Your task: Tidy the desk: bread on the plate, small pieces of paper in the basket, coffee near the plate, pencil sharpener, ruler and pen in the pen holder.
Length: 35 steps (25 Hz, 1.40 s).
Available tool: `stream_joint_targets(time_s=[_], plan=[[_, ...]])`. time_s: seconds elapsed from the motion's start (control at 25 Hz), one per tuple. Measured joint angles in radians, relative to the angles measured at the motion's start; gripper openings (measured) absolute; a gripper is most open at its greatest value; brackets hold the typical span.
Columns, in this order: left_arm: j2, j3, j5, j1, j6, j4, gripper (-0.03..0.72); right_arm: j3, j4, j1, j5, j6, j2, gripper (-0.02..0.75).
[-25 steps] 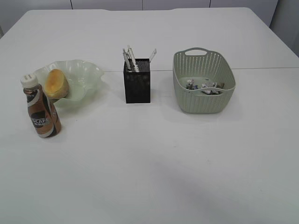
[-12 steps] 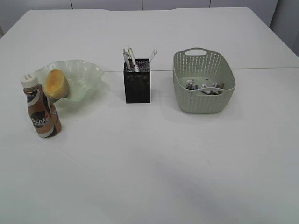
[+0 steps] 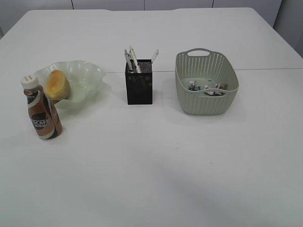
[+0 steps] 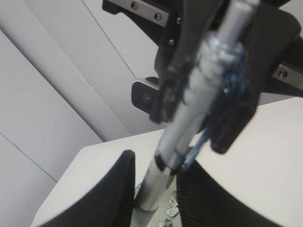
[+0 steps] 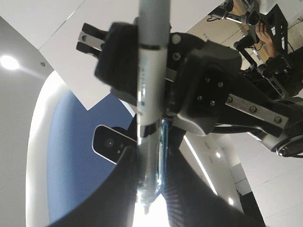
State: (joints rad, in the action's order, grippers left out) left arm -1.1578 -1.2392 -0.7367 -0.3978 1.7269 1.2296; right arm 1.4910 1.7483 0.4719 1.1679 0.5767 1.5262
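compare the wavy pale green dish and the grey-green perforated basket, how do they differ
The translucent pale green dish with a ruffled rim is shallow and smooth-walled; the oval grey-green plastic basket is deep, opaque and perforated, with cut-out handles. The dish holds one golden-yellow bun; the basket holds several small crumpled paper scraps. The dish sits left of the black mesh pen holder, the basket right of it. Both are greenish open containers resting on the white desk.

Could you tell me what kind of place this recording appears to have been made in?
Probably an office or lab set up as a desk scene: a large white desk with a black mesh pen holder, a grey-green basket holding paper scraps, and plain pale wall panels behind.
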Motion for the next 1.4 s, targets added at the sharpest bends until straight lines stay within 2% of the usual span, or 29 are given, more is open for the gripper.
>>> stream_joint_targets(time_s=[0.84, 1.12, 1.4], plan=[[0.0, 0.0, 0.0, 0.0, 0.0, 0.002, 0.195, 0.0, 0.0, 0.0, -0.003, -0.018, 0.0, 0.111], [-0.002, 0.0, 0.0, 0.0, 0.009, 0.0, 0.145, 0.0, 0.002, 0.0, -0.011, -0.019, 0.0, 0.111], [-0.002, 0.0, 0.0, 0.0, 0.015, 0.0, 0.139, 0.0, 0.004, 0.0, -0.012, -0.028, 0.0, 0.111]])
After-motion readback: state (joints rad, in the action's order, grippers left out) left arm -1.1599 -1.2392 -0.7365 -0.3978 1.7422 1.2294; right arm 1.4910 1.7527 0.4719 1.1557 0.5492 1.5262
